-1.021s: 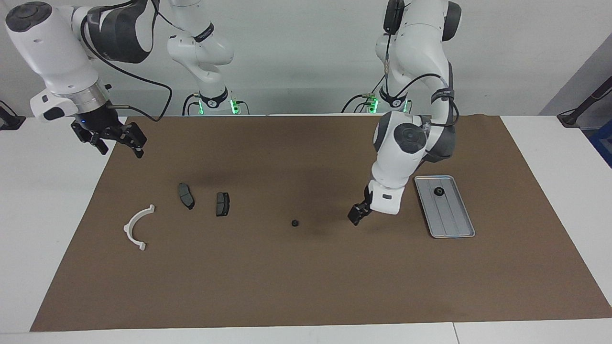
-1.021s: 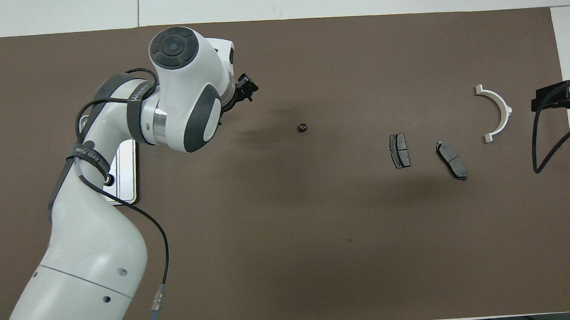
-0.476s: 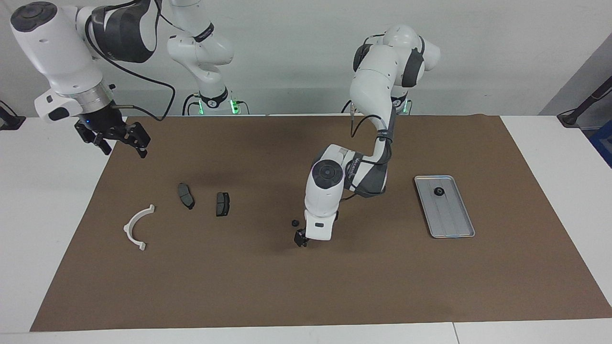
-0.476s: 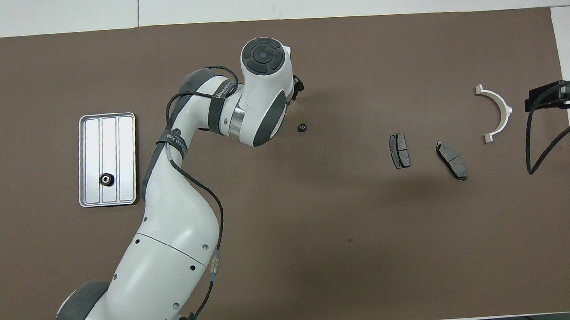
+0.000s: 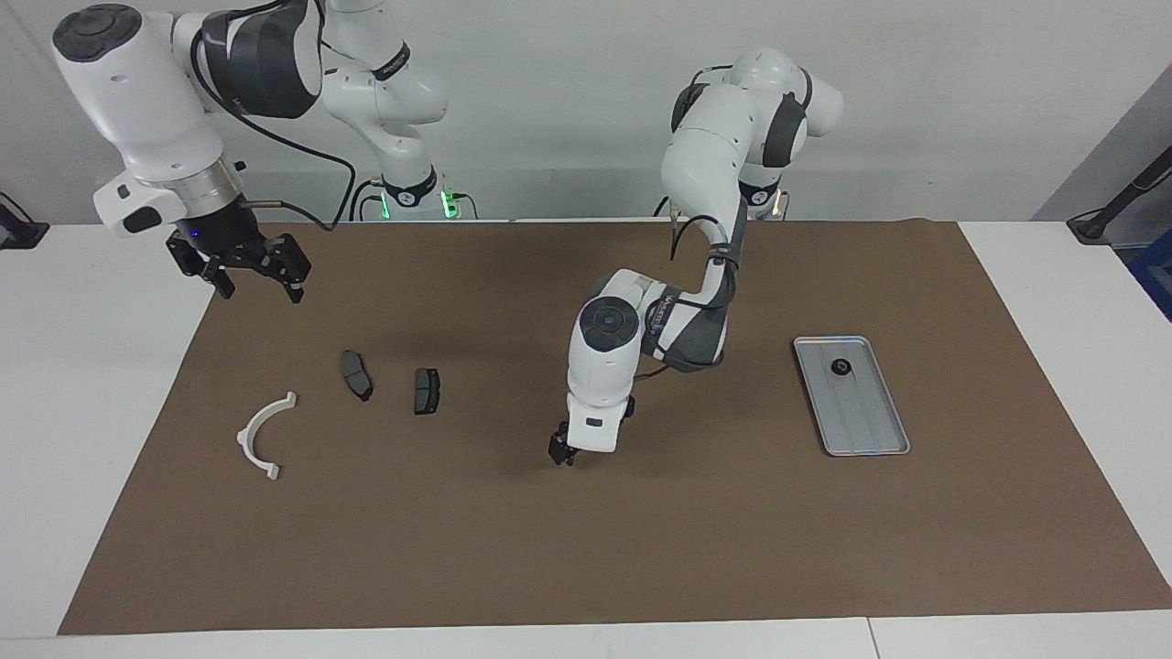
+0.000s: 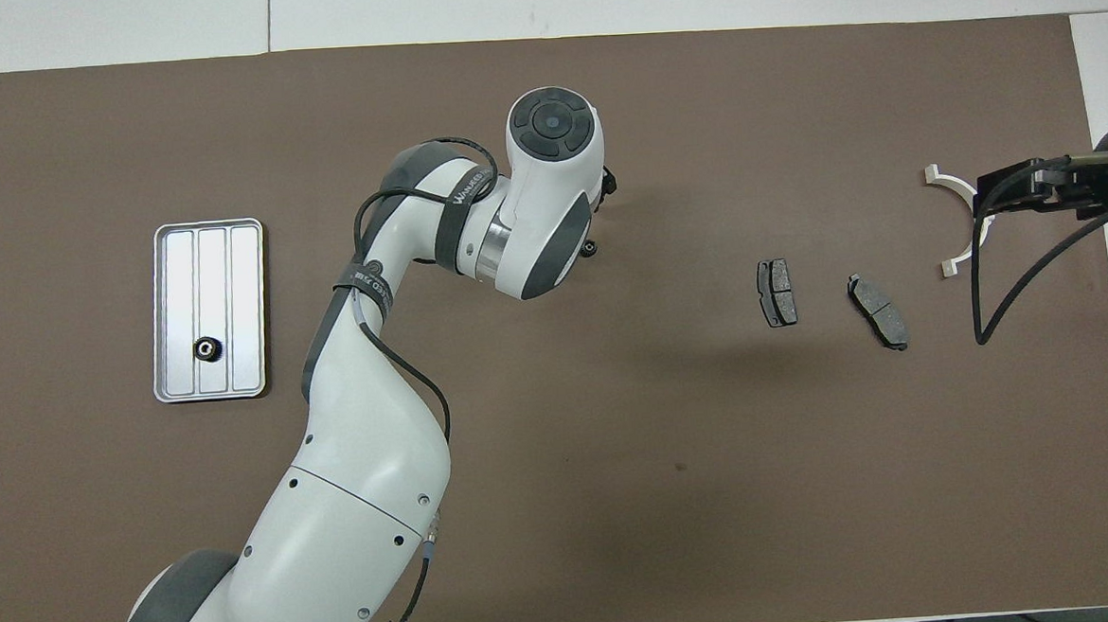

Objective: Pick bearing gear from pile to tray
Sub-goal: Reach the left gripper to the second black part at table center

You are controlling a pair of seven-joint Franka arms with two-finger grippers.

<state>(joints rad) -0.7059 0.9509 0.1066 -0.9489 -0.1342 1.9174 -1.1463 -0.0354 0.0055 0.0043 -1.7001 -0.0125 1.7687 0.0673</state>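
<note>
Plain brown mat (image 5: 586, 549) over a white table (image 5: 82, 384). Silver-grey tray (image 5: 865, 430), ridged lengthwise, with one small black gear (image 5: 839, 367) inside. White half-ring bracket (image 5: 259, 435). Two dark grey brake pads (image 5: 356, 374), the other pad (image 5: 426, 391) equally dark. Black round piece (image 6: 590, 247) peeking beside a white-and-grey arm (image 5: 632, 339). Black grippers: left gripper (image 5: 560, 451), right gripper (image 5: 256, 270).

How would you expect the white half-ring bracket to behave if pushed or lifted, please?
The white bracket looks like thin moulded plastic, so probably light and fairly stiff. Lying flat on the mat, it should slide or pivot, not roll.
</note>
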